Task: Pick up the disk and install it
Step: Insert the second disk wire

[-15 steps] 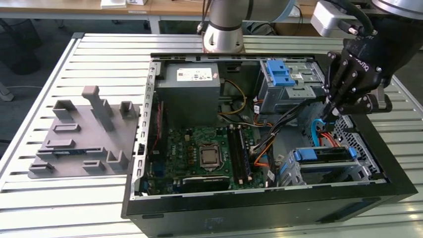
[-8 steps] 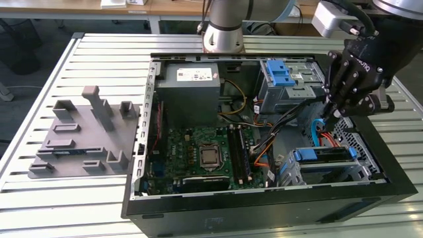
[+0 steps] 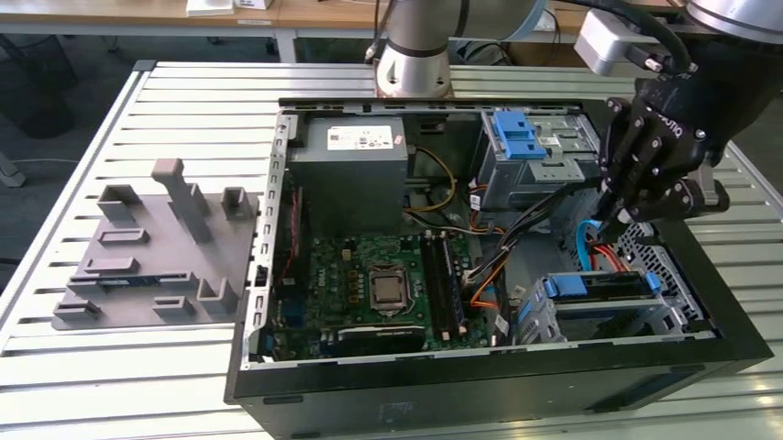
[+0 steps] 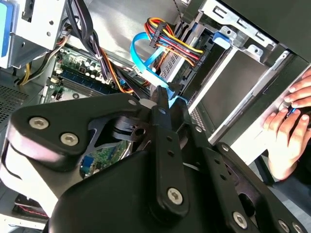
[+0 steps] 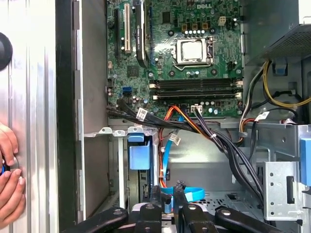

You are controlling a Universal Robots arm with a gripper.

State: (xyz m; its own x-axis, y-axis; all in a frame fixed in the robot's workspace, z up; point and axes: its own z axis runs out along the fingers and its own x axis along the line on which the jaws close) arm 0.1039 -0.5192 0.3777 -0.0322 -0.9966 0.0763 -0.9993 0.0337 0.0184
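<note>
The disk [image 3: 602, 286] sits edge-up in the lower metal drive cage [image 3: 661, 316] at the case's front corner, on the exterior view's right. Its blue side rails show there. In the first wrist view its blue rail end [image 5: 140, 155] stands in the cage slot. My gripper [image 3: 622, 220] hangs above and just behind that cage, apart from the disk, with its fingers drawn together and nothing between them. In both wrist views its tips [image 5: 167, 191] [image 4: 162, 99] sit close to a light-blue data cable [image 4: 146, 53] and a bundle of coloured power wires [image 4: 175, 43].
The open computer case [image 3: 263, 275] lies on a slatted table. Inside are the green motherboard [image 3: 367, 275], the grey power-supply box [image 3: 355, 151] and an upper cage with a blue latch [image 3: 523, 136]. A person's hands are over the table beside the case. A grey fixture [image 3: 153, 247] stands on the exterior view's left.
</note>
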